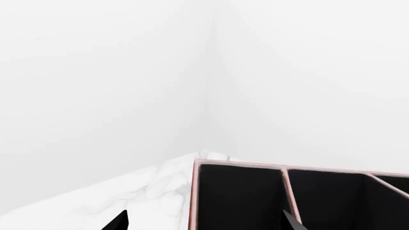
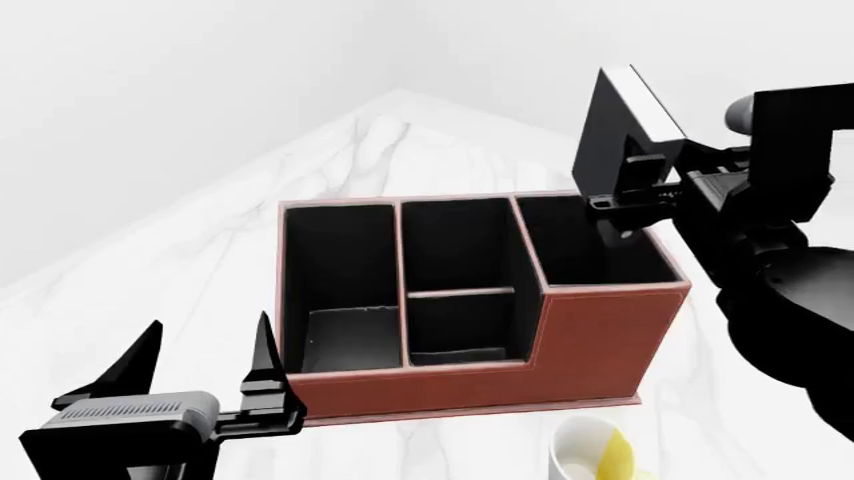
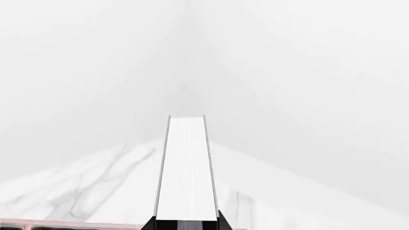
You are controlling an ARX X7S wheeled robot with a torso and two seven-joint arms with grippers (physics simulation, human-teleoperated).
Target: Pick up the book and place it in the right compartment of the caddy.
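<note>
Caddy (image 2: 587,340): reddish-brown, black-lined, pale stitched rim, three sections, set on white marbled table (image 2: 400,140); taken as landmark.

Head view only: whole caddy, both grippers, mug. Right gripper (image 2: 638,195) pinching book (image 2: 617,128), black cover, white page edges, held tilted in the air above the caddy's far right corner, lower end just over the rim of right compartment (image 2: 587,245); not inside. Left gripper (image 2: 200,365) at the caddy's near left corner, fingers spread wide, holding nothing. White-and-yellow mug (image 2: 594,455) on the table just in front of the caddy's right end, partly cut by the frame edge.

Right wrist view only: book (image 3: 186,167) seen edge-on, white page block between thin black covers, clamped at its near end between dark fingertips (image 3: 149,224); sliver of caddy rim (image 3: 64,223) below.

Left wrist view only: top of caddy (image 1: 191,201) with black compartments and dividers, marbled table (image 1: 128,191) beside it, two dark fingertips (image 1: 118,223) apart at the frame's lower edge.

Contents: right compartment, tall, square mouth, nothing visible inside. Middle section (image 2: 461,290) split by a crosswise divider, nothing seen within. Left section (image 2: 340,290) low-fronted, dark floor only.
</note>
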